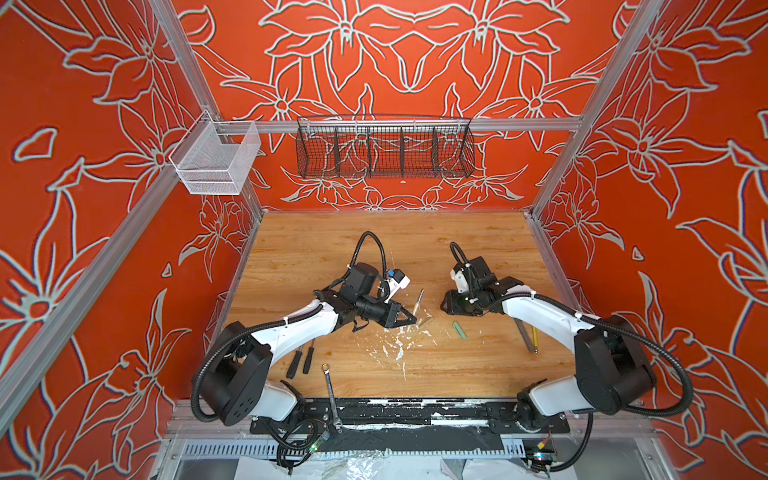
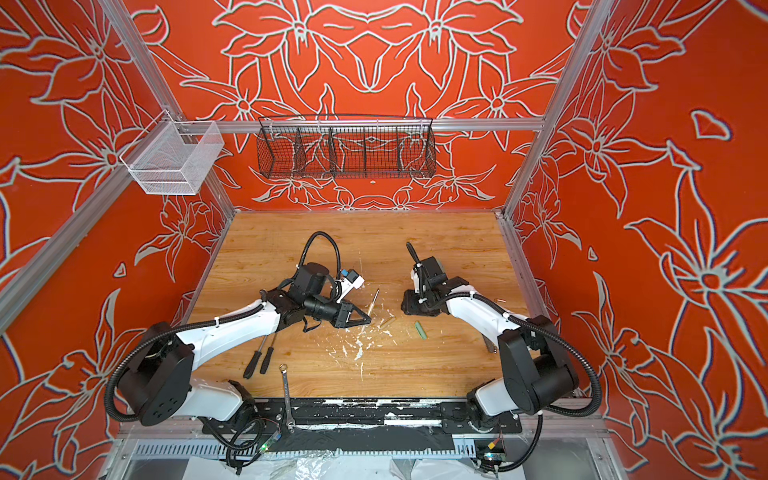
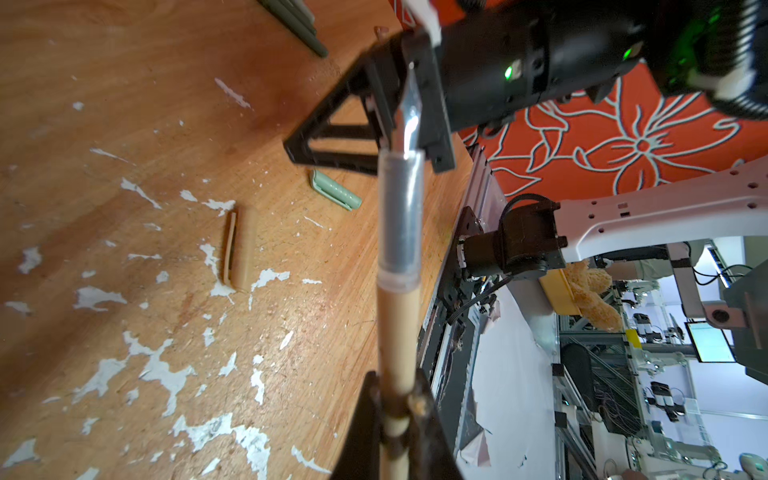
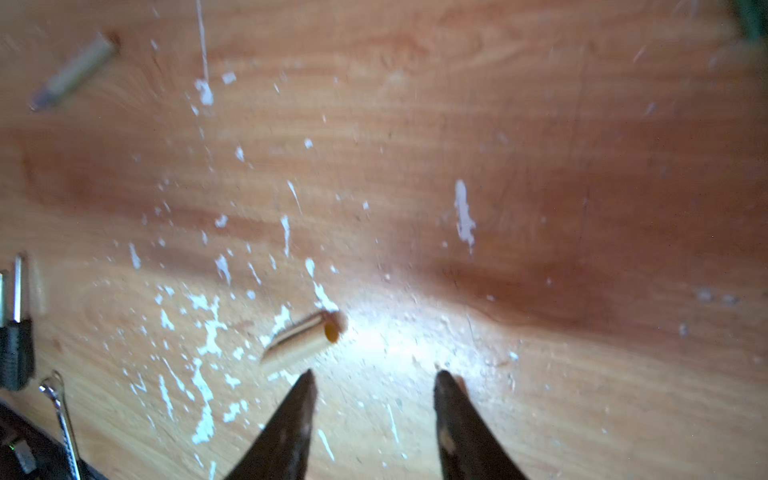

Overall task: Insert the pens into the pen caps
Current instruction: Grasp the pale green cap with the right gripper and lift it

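Beige pen [image 1: 417, 302] sat at the centre of both top views, apparently lifted off the wooden table [image 1: 374, 257], with its rear end clenched in the left gripper [image 3: 395, 395], whose jaws were closed tight on the barrel. Judgement: the hold was far back, so the long free length could swing or slip under any side load at the tip, and a small misalignment would jam it against a cap's rim. A matching beige cap [image 4: 300, 343] lay loose on the table just right of the pen. The right gripper [image 4: 374, 382] hung near it, jaws parted with nothing between them, and the cap sat to one side of that gap, not within it. Being round, the cap would likely roll or skid away if one finger struck it first. The pen's long axis ran almost straight up the top views, leaning slightly right, with the grey metallic tip toward the upper edge. The beige cap lay diagonally, its open mouth visible in the right wrist view. A green cap [image 1: 460, 330] lay further right, apart.
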### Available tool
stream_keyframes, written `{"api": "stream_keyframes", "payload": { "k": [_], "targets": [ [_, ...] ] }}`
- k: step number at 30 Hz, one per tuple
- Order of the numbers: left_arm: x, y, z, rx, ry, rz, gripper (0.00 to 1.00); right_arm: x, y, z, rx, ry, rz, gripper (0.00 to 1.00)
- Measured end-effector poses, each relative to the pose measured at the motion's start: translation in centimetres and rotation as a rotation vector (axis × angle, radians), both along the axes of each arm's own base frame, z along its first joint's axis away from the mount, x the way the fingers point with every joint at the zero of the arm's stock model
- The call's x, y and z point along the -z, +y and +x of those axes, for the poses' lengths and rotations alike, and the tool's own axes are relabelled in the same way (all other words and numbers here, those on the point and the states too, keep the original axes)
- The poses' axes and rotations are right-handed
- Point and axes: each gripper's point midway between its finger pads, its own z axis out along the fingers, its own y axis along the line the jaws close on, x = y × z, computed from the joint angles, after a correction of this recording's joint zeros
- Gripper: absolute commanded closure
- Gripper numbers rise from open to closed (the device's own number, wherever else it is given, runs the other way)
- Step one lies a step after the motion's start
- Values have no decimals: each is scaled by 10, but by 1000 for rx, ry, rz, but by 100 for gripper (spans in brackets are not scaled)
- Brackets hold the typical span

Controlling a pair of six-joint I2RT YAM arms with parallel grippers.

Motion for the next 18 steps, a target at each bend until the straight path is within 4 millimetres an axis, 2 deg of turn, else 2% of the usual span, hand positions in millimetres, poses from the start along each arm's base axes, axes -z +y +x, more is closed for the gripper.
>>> {"api": "stream_keyframes", "payload": {
  "k": [4,7,14,18],
  "targets": [
    [-1,2,1,-14,-15,5,100,19,-14,-33,-25,107,-54,40],
    [1,3,1,-21,-14,13,100,25,-19,-43,-37,146,-75,44],
    [4,5,1,-25,-10,19,100,37,-23,-50,-52,189,-106,59],
    [4,6,1,-28,-11,19,100,38,-23,-48,-57,193,-113,64]
  ]
}}
